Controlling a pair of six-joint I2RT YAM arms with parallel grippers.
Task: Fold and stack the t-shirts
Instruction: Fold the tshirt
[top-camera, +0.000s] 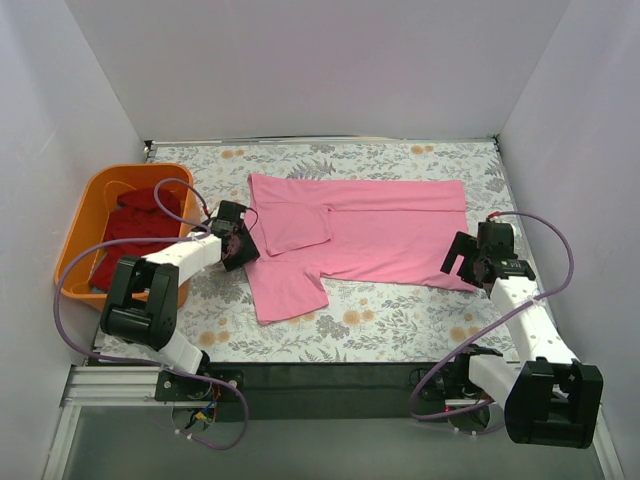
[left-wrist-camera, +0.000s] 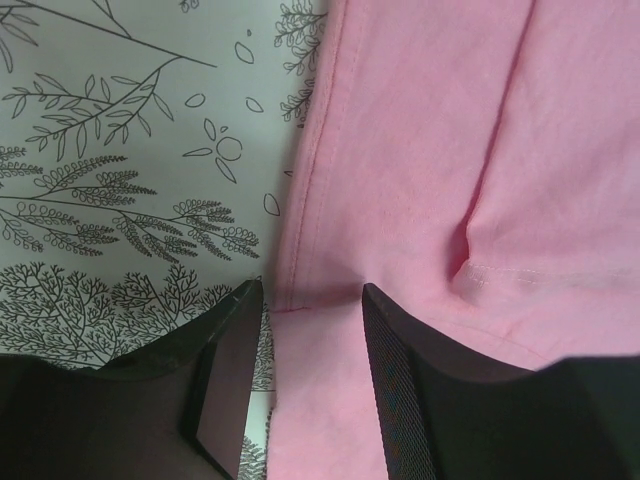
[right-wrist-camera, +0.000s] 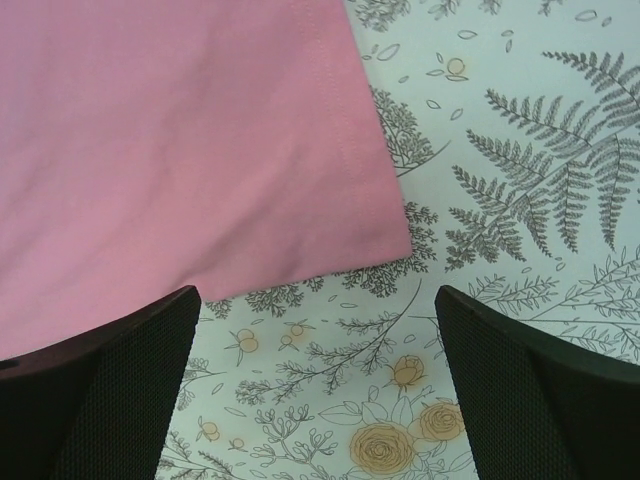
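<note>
Left fingers (left-wrist-camera: 398, 405) straddling pink t-shirt (top-camera: 385, 235) edge, right fingers (right-wrist-camera: 120, 390) spread beside corner

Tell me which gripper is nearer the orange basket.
Left. The left gripper is close beside the orange basket, at one end of the pink t-shirt; the right gripper is far off, at the t-shirt's opposite end.
</note>
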